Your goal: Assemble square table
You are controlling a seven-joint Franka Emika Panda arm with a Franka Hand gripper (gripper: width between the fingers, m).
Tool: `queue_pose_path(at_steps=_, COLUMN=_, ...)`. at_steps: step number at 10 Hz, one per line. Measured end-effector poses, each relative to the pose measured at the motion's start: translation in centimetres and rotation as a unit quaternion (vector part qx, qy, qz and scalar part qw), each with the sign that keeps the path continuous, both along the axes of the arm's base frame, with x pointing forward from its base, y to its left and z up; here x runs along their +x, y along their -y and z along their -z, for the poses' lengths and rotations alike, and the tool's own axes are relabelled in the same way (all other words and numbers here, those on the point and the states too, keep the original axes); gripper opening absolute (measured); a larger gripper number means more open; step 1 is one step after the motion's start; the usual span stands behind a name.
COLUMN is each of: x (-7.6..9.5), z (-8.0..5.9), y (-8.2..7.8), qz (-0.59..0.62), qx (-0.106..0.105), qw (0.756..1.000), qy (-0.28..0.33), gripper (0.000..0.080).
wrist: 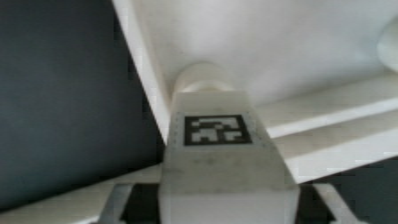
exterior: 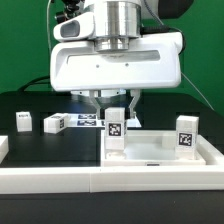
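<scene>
My gripper (exterior: 116, 104) is shut on a white table leg (exterior: 115, 132) that carries a black-and-white tag. It holds the leg upright over the near-left corner of the square table top (exterior: 150, 158), a white tray with a raised rim. In the wrist view the held leg (wrist: 217, 130) runs out from between the fingers (wrist: 132, 198) toward the white top (wrist: 267, 60); whether its far end touches the top I cannot tell. Another tagged leg (exterior: 186, 135) stands upright at the top's right corner. Two loose legs (exterior: 22, 121) (exterior: 55, 123) lie on the black table at the exterior view's left.
The marker board (exterior: 88, 121) lies flat behind the gripper. A white border rail (exterior: 60, 178) runs along the front of the table. A green wall and cables stand at the back.
</scene>
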State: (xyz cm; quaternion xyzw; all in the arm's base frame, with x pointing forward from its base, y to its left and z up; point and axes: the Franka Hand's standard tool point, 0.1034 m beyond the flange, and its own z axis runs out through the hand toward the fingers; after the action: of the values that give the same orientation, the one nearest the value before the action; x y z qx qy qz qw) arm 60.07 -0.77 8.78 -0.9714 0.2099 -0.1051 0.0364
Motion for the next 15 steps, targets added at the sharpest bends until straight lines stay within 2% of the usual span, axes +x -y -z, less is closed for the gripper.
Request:
queue_pose_path(at_steps=1, x=0.1, z=0.0, y=-0.3, qz=0.034, qx=0.007, qw=0.999, qy=0.004, gripper=0.029)
queue_pose_path(at_steps=4, x=0.4, z=0.1, y=-0.9, qz=0.174, qx=0.045, qw=0.984, qy=0.008, gripper=0.029)
queue_pose_path(at_steps=6, x=0.4, z=0.2, y=-1.1, qz=0.267, qx=0.073, qw=0.961, qy=0.004, gripper=0.029)
queue_pose_path(at_steps=9, x=0.3, z=0.2, y=-2.1, qz=0.369, qx=0.104, qw=0.924, qy=-0.006, gripper=0.029)
queue_pose_path(at_steps=11, x=0.3, z=0.2, y=-2.2, qz=0.412, qx=0.117, qw=0.904, qy=-0.008, gripper=0.029)
queue_pose_path(at_steps=12, x=0.2, z=0.2, y=-2.2, qz=0.416, qx=0.117, qw=0.902, qy=-0.008, gripper=0.029)
queue_pose_path(at_steps=13, x=0.3, z=0.2, y=-2.2, qz=0.414, qx=0.117, qw=0.903, qy=-0.008, gripper=0.0372)
queue_pose_path(at_steps=14, x=0.3, z=0.2, y=-2.2, qz=0.408, qx=0.116, qw=0.906, qy=-0.008, gripper=0.0372)
queue_pose_path(at_steps=15, x=0.2, z=0.2, y=-2.3, qz=0.389, qx=0.111, qw=0.915, qy=-0.007, gripper=0.0511)
